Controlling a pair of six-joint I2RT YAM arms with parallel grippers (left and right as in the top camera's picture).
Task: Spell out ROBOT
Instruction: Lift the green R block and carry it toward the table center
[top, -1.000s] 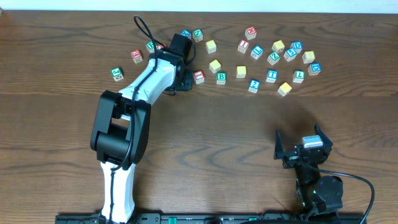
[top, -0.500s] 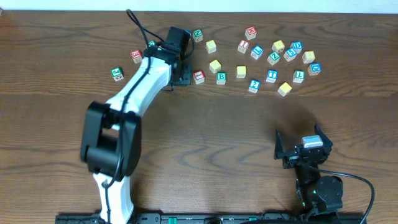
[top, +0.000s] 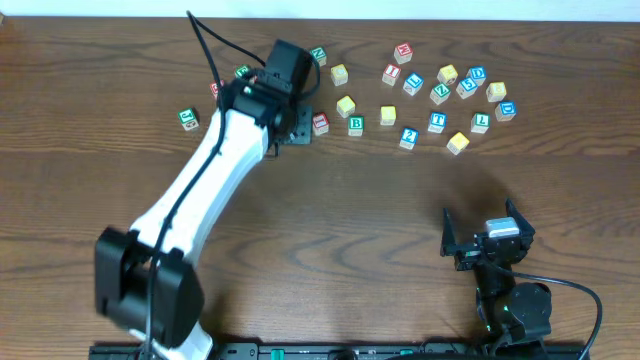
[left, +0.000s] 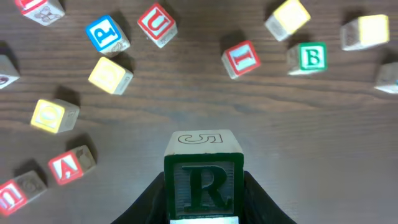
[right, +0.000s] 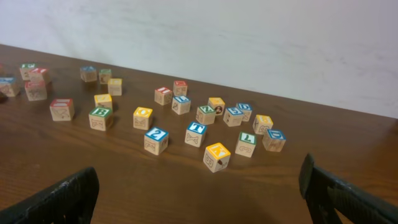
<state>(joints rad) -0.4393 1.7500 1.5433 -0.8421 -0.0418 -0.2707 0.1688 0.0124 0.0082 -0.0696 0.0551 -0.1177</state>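
My left gripper (left: 202, 202) is shut on the green-lettered R cube (left: 202, 180), one black finger on each side of it. From overhead the left gripper (top: 295, 127) covers that cube, just left of a red I cube (top: 320, 122). The green B cube (top: 356, 124) (left: 311, 56) lies right of the red one. Two yellow-topped cubes (top: 345, 104) (top: 388, 115) sit near B. Farther right lies the blue T cube (top: 437, 121) (right: 196, 134). My right gripper (top: 487, 240) (right: 202, 199) stands open near the front edge, with nothing between its fingers.
A blue "2" cube (top: 408, 136) and a yellow-topped cube (top: 458, 143) lie in front of the T. Several more cubes cluster at the back right (top: 470, 80). A green cube (top: 187, 118) sits apart at the left. Red, blue and yellow cubes (left: 111, 74) lie left of the held R.
The left arm's elbow has swung down and to the left while its gripper rose well above the table, shut on the R cube. The right arm has not moved.
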